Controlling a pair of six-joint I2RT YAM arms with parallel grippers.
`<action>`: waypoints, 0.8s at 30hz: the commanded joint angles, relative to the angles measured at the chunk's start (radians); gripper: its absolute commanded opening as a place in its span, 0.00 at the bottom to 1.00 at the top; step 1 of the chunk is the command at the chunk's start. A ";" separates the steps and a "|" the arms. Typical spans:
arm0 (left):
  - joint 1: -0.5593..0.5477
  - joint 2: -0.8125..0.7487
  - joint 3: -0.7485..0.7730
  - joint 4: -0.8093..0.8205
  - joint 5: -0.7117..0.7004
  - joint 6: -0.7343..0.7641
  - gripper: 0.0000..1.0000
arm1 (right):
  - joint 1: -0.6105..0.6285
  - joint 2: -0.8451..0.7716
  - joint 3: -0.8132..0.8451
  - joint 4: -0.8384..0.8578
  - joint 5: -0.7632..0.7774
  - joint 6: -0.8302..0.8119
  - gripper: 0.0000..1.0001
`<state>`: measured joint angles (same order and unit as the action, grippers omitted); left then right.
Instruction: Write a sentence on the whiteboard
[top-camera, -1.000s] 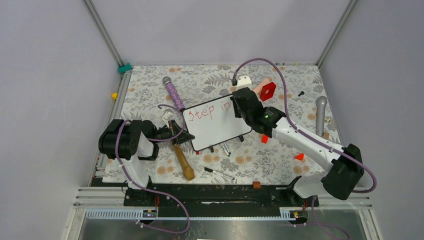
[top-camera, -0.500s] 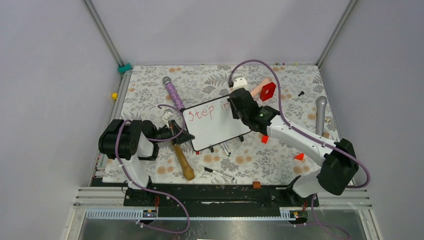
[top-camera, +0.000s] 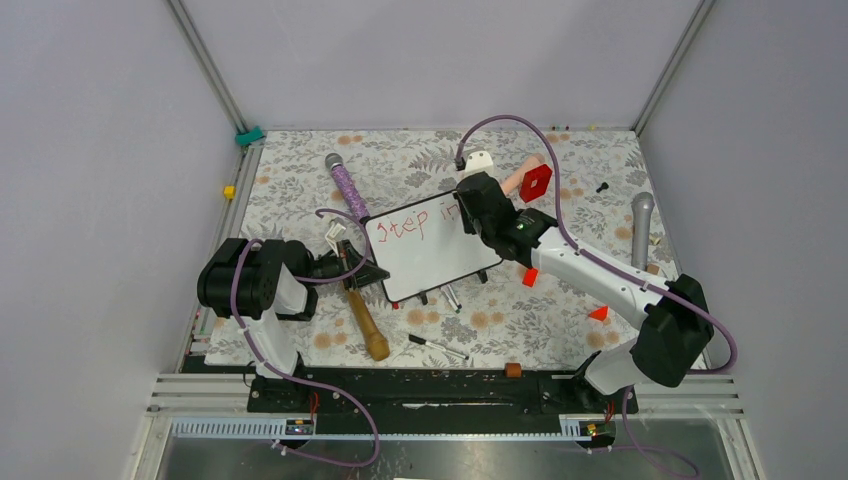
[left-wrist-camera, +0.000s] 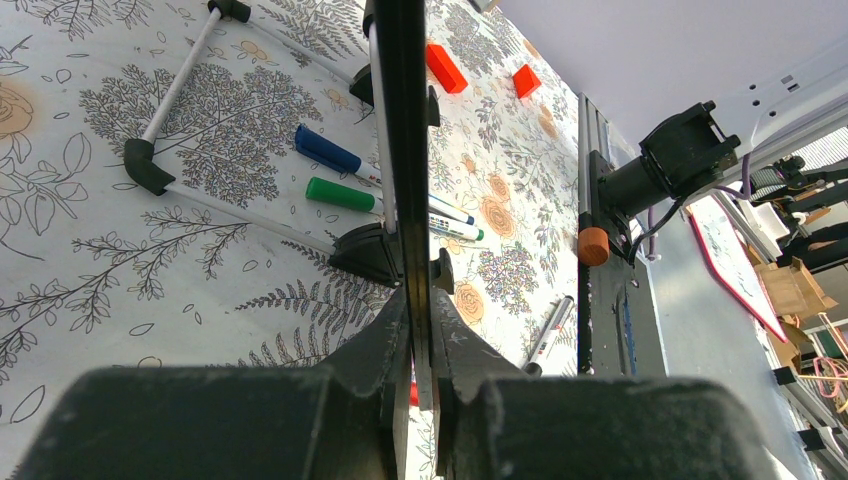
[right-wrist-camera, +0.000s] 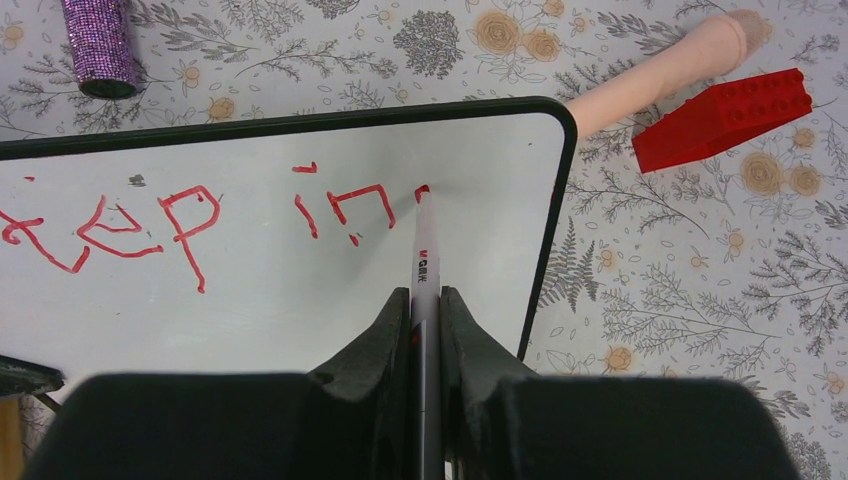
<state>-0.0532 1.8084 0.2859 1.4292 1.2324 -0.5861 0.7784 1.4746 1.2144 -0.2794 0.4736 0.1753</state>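
Robot at work: the right claw (right-wrist-camera: 425, 300) clenches a marker (right-wrist-camera: 422, 250), its tip touching the whiteboard (right-wrist-camera: 300, 290) just right of the red lettering (right-wrist-camera: 190, 215), which reads "step in" along the board's upper part. The left claw (left-wrist-camera: 418, 318) is clamped tight on the board's near-left corner, seen edge-on from that wrist. The board stands on small black feet on the flowered table (top-camera: 290, 180). A red block (right-wrist-camera: 735, 118) lies just beyond the board's far-right corner. A blue pen (left-wrist-camera: 325, 150) and a green pen (left-wrist-camera: 340, 193) lie by its feet, and a gold-coloured microphone (top-camera: 365, 322) lies off its near-left corner.
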 joint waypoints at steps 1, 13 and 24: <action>-0.006 0.012 0.009 0.045 0.053 0.041 0.01 | -0.016 0.010 0.040 0.015 0.059 -0.005 0.00; -0.007 0.013 0.009 0.044 0.053 0.041 0.00 | -0.022 -0.023 0.024 0.015 0.084 -0.014 0.00; -0.007 0.014 0.009 0.045 0.053 0.041 0.00 | -0.025 -0.108 -0.021 0.074 0.041 -0.014 0.00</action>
<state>-0.0536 1.8084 0.2859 1.4303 1.2324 -0.5854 0.7647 1.4277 1.1984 -0.2699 0.5121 0.1715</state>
